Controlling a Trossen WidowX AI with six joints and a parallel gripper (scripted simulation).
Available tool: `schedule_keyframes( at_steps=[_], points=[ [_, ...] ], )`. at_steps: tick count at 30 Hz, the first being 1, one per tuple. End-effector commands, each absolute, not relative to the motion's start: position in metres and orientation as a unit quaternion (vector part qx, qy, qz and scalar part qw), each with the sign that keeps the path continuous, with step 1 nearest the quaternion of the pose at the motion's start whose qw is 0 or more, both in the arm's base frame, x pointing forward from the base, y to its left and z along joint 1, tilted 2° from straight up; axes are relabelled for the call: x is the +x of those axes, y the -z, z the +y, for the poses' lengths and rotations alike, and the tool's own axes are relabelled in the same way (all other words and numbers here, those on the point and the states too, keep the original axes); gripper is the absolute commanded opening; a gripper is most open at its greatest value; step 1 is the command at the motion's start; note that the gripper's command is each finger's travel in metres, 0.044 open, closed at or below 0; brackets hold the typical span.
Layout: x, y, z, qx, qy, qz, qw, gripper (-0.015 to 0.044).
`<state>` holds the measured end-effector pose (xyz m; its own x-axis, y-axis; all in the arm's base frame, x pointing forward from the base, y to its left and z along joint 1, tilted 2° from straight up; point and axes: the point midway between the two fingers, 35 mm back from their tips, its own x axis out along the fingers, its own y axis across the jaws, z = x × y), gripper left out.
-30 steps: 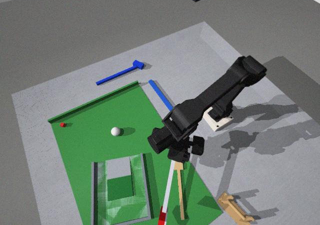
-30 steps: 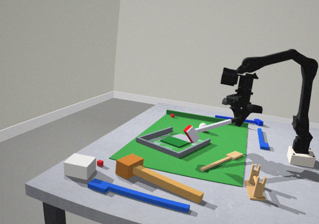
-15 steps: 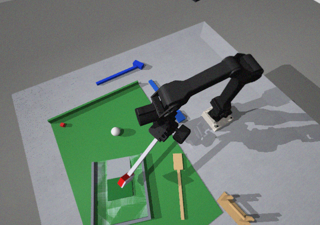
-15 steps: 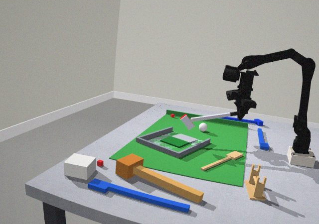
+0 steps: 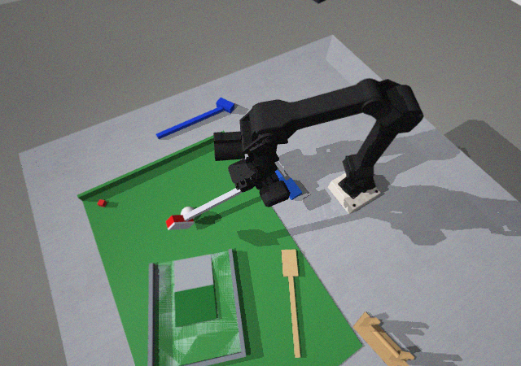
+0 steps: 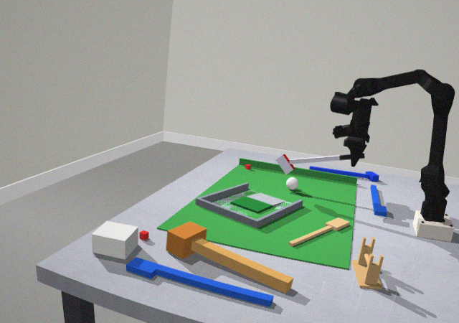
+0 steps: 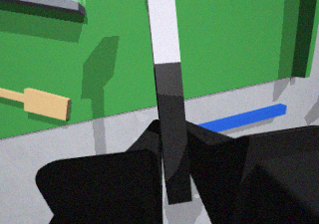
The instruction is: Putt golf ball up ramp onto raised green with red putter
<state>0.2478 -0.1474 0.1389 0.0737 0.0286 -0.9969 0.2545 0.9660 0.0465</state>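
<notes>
My gripper is shut on the dark grip end of the red putter. Its white shaft reaches out almost level over the green mat. The red and white head hangs in the air above the mat's far part. The white golf ball rests on the mat below the head, on the far side of the grey ramp. The ramp leads to the dark raised green inside grey walls.
A blue putter and a blue bar lie near the arm. A tan paddle, a tan stand, an orange mallet, a white block and small red cubes lie about.
</notes>
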Motion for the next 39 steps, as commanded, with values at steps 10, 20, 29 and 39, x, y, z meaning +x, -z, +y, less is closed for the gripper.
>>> schedule_keyframes(
  at_steps=[10,20,29,39],
  points=[
    [0.223,-0.145,-0.185,0.183,0.174,0.664,0.704,0.0],
    [0.225,-0.12,-0.185,0.183,0.174,0.664,0.704,0.0],
    [0.226,-0.104,-0.184,0.183,0.174,0.664,0.704,0.0],
    [0.227,-0.089,-0.185,0.183,0.174,0.664,0.704,0.0]
  ],
)
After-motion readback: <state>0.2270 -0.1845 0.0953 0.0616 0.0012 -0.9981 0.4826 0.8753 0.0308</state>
